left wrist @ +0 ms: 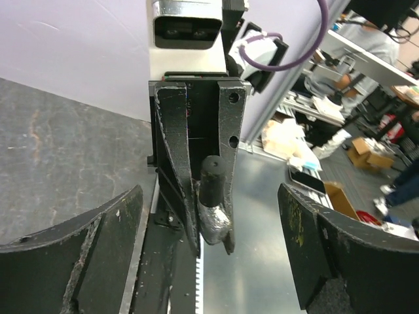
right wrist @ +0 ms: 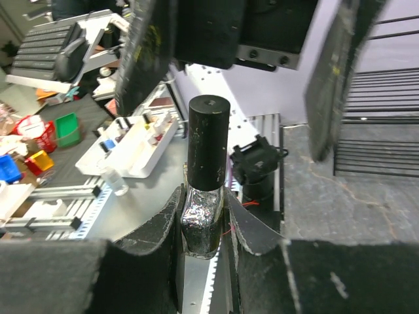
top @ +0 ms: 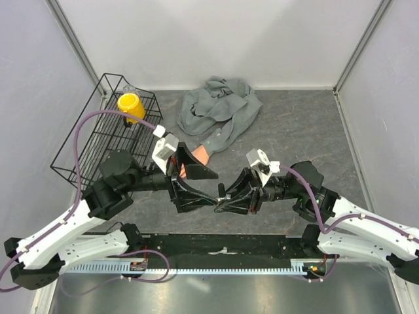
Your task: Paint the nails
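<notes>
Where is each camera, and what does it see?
Top external: high behind, looking down at the table; left arm, right arm show.
Left wrist: on left arm, facing the bottle; open left gripper frames it.
Right wrist: on right arm, facing the left gripper; right gripper shut on the bottle.
Both wrist views share the bottle.
</notes>
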`<action>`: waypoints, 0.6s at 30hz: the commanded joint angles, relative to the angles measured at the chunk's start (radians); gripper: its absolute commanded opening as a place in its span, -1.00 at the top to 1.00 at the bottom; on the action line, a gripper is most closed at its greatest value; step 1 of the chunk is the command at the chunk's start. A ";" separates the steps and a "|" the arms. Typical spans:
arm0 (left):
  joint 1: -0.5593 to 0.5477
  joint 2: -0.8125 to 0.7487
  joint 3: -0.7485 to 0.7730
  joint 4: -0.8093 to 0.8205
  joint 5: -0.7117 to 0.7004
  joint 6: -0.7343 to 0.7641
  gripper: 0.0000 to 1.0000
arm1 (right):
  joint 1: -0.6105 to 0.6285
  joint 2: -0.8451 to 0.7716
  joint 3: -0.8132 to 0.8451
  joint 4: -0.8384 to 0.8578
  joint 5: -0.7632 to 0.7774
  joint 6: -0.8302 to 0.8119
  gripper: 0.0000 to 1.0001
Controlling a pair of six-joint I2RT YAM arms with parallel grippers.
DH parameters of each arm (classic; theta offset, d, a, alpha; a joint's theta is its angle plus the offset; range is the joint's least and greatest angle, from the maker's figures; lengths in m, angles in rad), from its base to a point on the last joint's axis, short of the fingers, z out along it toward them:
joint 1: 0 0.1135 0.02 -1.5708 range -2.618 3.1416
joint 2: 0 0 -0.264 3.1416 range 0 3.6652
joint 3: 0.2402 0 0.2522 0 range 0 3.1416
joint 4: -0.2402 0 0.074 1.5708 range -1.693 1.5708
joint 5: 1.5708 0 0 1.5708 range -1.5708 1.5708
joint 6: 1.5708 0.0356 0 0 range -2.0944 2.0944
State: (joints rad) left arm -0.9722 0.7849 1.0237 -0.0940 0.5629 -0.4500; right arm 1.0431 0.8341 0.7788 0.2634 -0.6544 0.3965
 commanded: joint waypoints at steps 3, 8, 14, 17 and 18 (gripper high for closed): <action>0.004 0.054 0.009 0.144 0.140 -0.026 -0.70 | -0.005 0.005 0.004 0.073 -0.077 0.018 1.00; 0.006 0.117 0.036 0.166 0.186 -0.049 -0.38 | -0.005 0.017 0.030 0.036 -0.067 -0.015 1.00; 0.006 0.131 0.072 0.065 0.073 0.039 0.86 | -0.005 0.013 0.076 -0.132 0.154 -0.112 1.00; 0.006 0.137 0.087 -0.030 -0.091 0.102 0.97 | -0.003 0.058 0.152 -0.260 0.359 -0.178 1.00; 0.004 0.140 0.090 -0.062 -0.141 0.109 0.96 | -0.002 0.069 0.169 -0.298 0.480 -0.185 1.00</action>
State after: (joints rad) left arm -0.9623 0.9192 1.0595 -0.0547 0.6155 -0.4191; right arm 1.0435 0.8608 0.8307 0.1104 -0.5259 0.3180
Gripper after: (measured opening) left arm 0.127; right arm 0.295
